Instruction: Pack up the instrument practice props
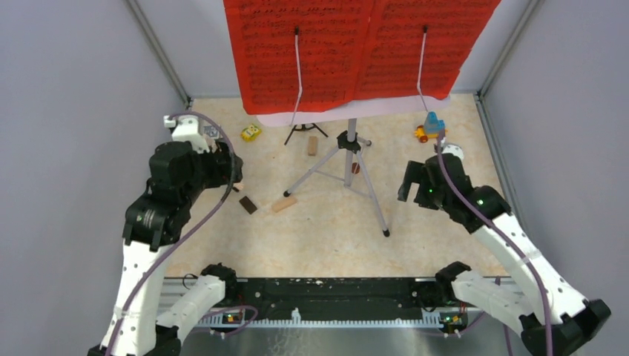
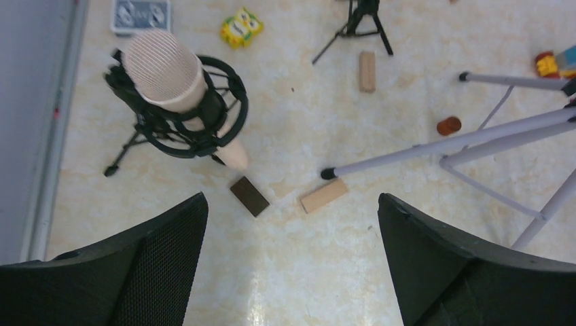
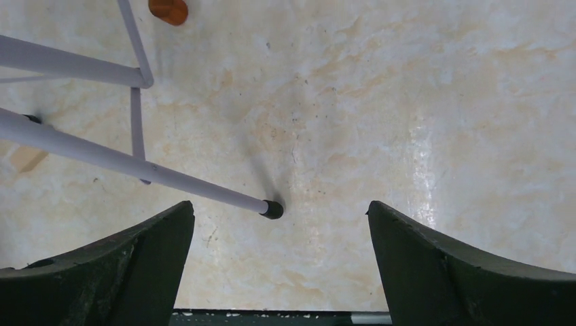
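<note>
Two red pages (image 1: 326,44), one beige microphone (image 2: 166,71), two tan blocks (image 2: 324,195)

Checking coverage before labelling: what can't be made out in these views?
- Beige microphone: top view, largely hidden under the left arm; clear only from the left wrist.
- Music desk: top view, mostly covered by the red pages, themselves cut off by the top edge.
- Small black tripod: left wrist view, head cut off by the top edge.
- Stand legs: right wrist view, cut off by the left edge.
</note>
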`<state>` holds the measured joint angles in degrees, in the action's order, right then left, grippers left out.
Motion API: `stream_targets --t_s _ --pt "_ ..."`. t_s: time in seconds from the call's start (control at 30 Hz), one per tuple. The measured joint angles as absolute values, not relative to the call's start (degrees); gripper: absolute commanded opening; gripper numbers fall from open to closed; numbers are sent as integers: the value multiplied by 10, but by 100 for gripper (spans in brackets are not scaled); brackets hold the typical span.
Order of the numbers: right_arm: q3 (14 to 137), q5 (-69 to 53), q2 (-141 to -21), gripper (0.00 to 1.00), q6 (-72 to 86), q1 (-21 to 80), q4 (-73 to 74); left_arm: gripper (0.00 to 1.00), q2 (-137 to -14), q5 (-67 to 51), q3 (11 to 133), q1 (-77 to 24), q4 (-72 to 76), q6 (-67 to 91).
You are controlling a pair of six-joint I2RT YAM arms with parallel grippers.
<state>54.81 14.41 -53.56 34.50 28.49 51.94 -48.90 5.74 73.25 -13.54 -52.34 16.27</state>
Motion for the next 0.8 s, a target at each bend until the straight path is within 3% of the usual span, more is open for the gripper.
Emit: stream_targets --t_s 0.2,0.4,0.6,0.8 --pt "557 187 -400 99 334 285 517 99 -414 114 802 -135 -504 130" --pt "631 184 -315 99 248 285 471 98 -333 81 901 -135 -439 78" --pt "786 70 -346 98 160 285 445 98 -387 22 1126 -149 -389 58" --pt "928 -71 -415 99 130 285 419 98 -443 -67 1137 -205 -377 69"
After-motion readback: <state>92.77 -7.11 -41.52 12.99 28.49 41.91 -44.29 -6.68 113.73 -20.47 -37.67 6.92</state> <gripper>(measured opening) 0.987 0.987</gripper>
